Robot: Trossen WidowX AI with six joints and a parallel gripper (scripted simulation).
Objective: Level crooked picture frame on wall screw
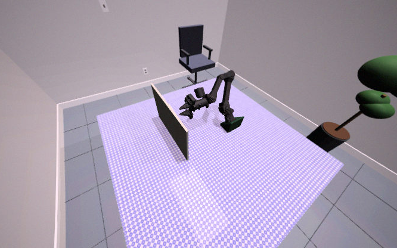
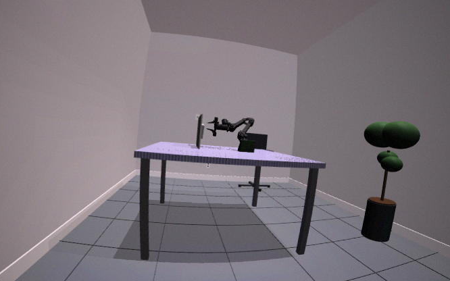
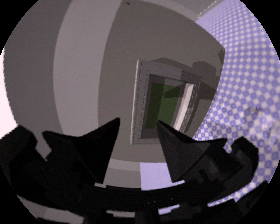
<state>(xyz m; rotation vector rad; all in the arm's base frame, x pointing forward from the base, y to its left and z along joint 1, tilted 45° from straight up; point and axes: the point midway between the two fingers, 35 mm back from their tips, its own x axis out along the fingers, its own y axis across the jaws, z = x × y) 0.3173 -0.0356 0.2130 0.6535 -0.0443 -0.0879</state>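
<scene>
An upright wall panel (image 1: 169, 121) (image 2: 198, 130) (image 3: 124, 43) stands on the table. The picture frame (image 2: 202, 130) (image 3: 165, 104) hangs on the side of the panel that faces the arm; it has a grey border around a green picture. In the top view the panel hides it. In the wrist view the frame sits askew, straight ahead of the fingers. My gripper (image 1: 186, 109) (image 2: 213, 126) (image 3: 139, 121) is open and empty. It is held in the air a short way in front of the frame and does not touch it.
The table (image 1: 225, 185) (image 2: 219, 157) has a purple checked top. The arm's green base (image 1: 232, 123) (image 2: 246, 145) stands behind the gripper. An office chair (image 1: 194, 52) stands beyond the table and a potted plant (image 1: 375, 101) (image 2: 384, 195) to the right.
</scene>
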